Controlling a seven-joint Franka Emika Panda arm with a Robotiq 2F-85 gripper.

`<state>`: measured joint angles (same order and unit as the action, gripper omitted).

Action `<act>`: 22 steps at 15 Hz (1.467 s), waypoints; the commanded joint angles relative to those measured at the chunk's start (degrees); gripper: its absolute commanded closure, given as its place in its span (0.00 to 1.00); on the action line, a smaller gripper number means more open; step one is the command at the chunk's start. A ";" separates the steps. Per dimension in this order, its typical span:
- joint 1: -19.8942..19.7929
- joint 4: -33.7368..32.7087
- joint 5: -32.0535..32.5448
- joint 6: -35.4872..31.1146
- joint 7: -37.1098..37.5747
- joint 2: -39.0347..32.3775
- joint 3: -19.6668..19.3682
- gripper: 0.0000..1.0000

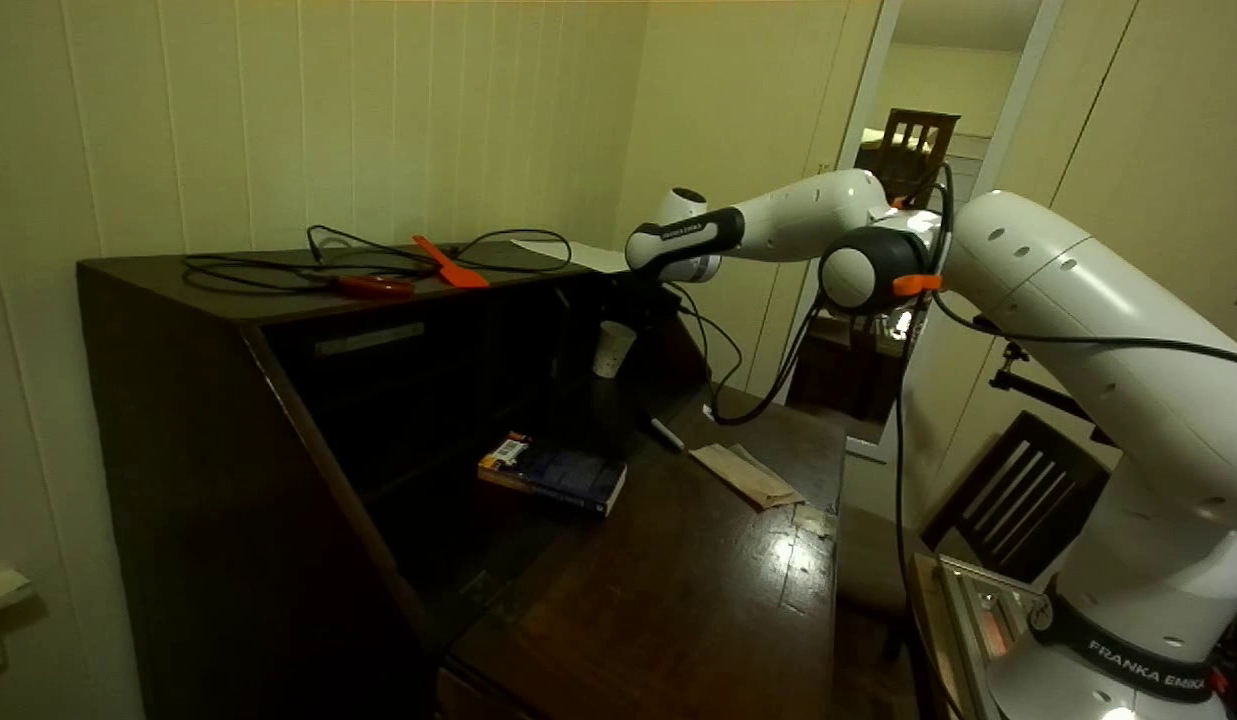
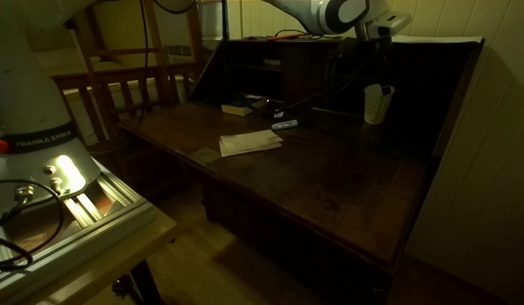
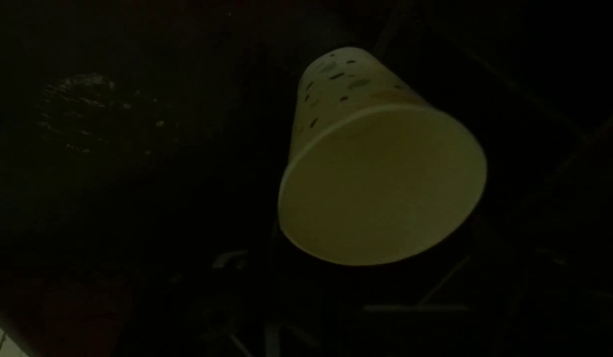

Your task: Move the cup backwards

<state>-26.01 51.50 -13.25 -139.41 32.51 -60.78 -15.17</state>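
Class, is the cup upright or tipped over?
Upright, perhaps leaning slightly: in both exterior views the cup has its wide rim above its narrower base.

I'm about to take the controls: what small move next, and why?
Probably ease the gripper closed to secure the cup before any backward move: a dark finger seems to overlap its rim in an exterior view, but shadow hides whether it grips.

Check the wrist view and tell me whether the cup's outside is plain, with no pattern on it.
No, in the wrist view the cup is visibly speckled with dark flecks on its outside.
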 commanded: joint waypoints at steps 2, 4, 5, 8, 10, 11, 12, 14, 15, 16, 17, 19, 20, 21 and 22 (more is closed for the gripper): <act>-0.15 -0.37 -0.60 -1.25 0.36 -0.09 0.60 0.00; -0.26 1.25 -0.79 0.32 -0.58 1.47 1.04 0.00; -0.28 2.17 -0.90 0.33 -1.05 2.24 1.24 0.00; -0.23 6.65 -1.02 -0.66 -4.76 5.84 2.42 0.00; -0.23 10.49 -0.79 -1.44 -8.64 8.83 3.32 0.00; -0.39 12.76 -0.77 -1.19 -11.43 10.52 4.14 0.00; -0.14 14.82 -0.45 -1.64 -12.49 11.90 3.98 0.00; -0.16 19.53 -0.17 -1.31 -16.35 15.10 4.46 0.00; -0.05 22.12 -0.06 -1.65 -17.70 16.72 4.41 0.00; -0.14 24.36 -0.19 -1.77 -19.35 18.18 4.62 0.00; 0.19 26.98 0.24 -2.00 -20.55 19.70 4.30 0.00; 0.73 31.16 1.08 -2.19 -22.69 22.35 3.50 0.00; 0.89 32.89 1.43 -2.90 -23.84 23.09 3.28 0.00; 1.09 34.29 1.77 -3.91 -24.55 23.64 2.98 0.00; 0.99 35.65 1.74 -4.92 -25.78 24.18 3.17 0.00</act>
<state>-25.72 78.77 -12.66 -140.73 9.87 -41.39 -11.81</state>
